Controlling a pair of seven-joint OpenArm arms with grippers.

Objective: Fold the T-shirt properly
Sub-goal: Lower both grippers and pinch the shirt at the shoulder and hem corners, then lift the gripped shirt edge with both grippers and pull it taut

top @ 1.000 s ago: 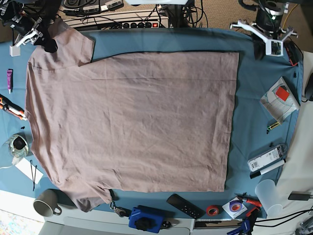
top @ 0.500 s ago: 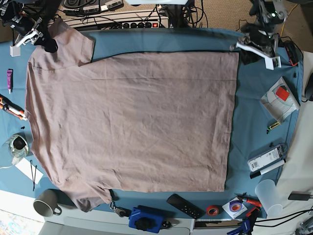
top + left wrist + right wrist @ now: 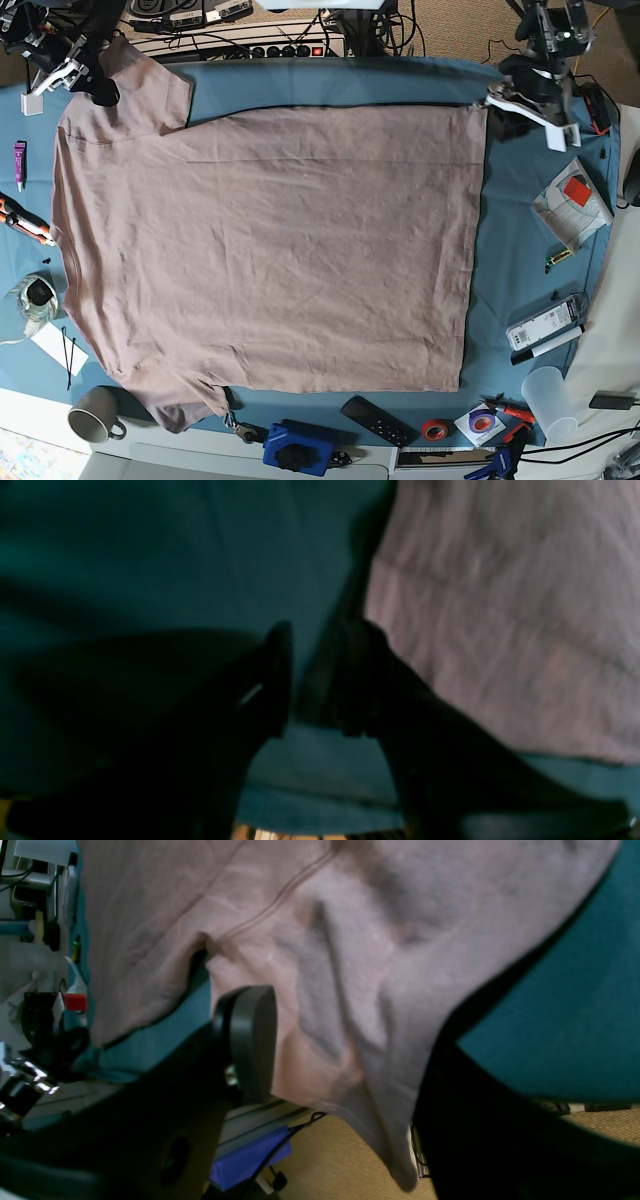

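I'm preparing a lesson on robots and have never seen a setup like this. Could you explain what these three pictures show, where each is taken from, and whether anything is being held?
This is a robot with two arms, each ending in a two-fingered gripper. One picture looks straight down from above; the other two come from small cameras on the arms' wrists.

A mauve-brown T-shirt lies spread flat on a blue table cover, with clutter around the edges: a grey mug, a black remote, a roll of red tape.

The right gripper is at one sleeve; sleeve cloth hangs between its wide-apart fingers, and a firm grip cannot be confirmed. The left gripper is still well above the table, coming down over the shirt's hem corner, fingers partly apart; the blurred picture does not show whether cloth is caught.
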